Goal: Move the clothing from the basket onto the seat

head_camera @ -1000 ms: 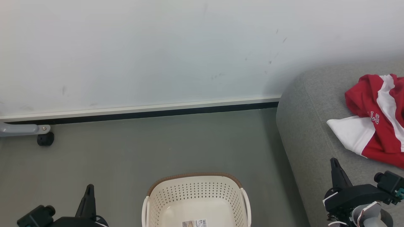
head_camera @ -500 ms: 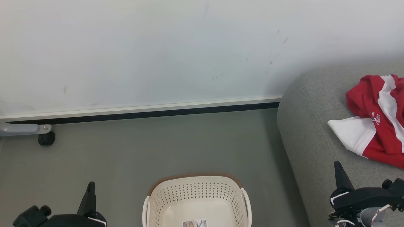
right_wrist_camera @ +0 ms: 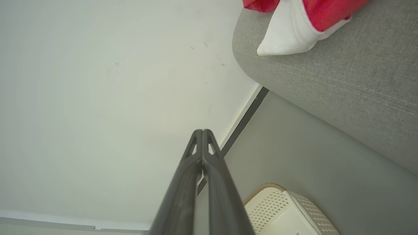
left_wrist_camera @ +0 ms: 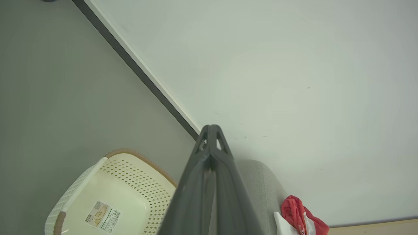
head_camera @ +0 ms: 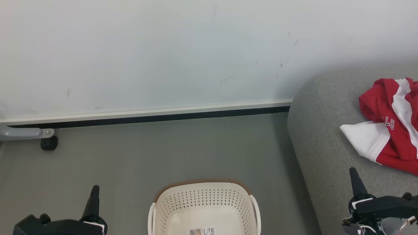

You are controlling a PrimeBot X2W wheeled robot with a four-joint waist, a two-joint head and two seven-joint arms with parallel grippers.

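Red-and-white clothing (head_camera: 390, 130) lay crumpled on the seat (head_camera: 320, 137), the basket (head_camera: 202, 181) bare but for a label (head_camera: 201, 231) — task seemingly done. With left tool (left_wrist_camera: 211, 129) and right tool (right_wrist_camera: 202, 132) pinched closed on nothing, each needed only to draw back without snagging it

Even, diffuse indoor light fills the head view: the white wall (head_camera: 163, 49) is bright without glare, greying toward 2 o'clock where the seat (head_camera: 320, 130) casts a soft shade on it. A faint shadow darkens the floor (head_camera: 281, 156) beside the seat at 4 o'clock. The clothing (head_camera: 398, 140) at 3 o'clock is sharp, its lettering legible. In the left wrist view the wall glows at centre and dims toward the edges; the left gripper (left_wrist_camera: 211, 130) softens near the lens at 6 o'clock. The right wrist view carries a warmer, yellowish cast, with the seat's weave crisp at 3 o'clock.
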